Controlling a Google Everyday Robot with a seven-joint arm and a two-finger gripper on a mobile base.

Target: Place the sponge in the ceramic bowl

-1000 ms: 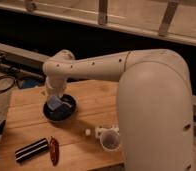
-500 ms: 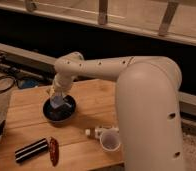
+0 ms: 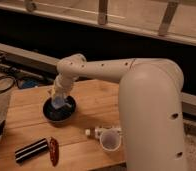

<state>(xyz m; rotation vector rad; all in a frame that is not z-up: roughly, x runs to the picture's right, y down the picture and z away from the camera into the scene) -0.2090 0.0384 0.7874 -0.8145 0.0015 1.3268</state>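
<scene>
Wooden table [image 3: 98, 102] bears dark ceramic bowl [image 3: 71, 112]; end effector [image 3: 59, 98] at pale-blue sponge [image 3: 58, 104], grip indiscernible.

White gripper [image 3: 59, 99] over dark bowl [image 3: 49, 115]; pale-blue sponge [image 3: 58, 104]; black-striped packet [image 3: 31, 150]; tan table [image 3: 97, 106].

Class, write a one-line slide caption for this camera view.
The gripper hangs over the dark bowl, pale blue sponge at its tip, on a wooden table.
</scene>
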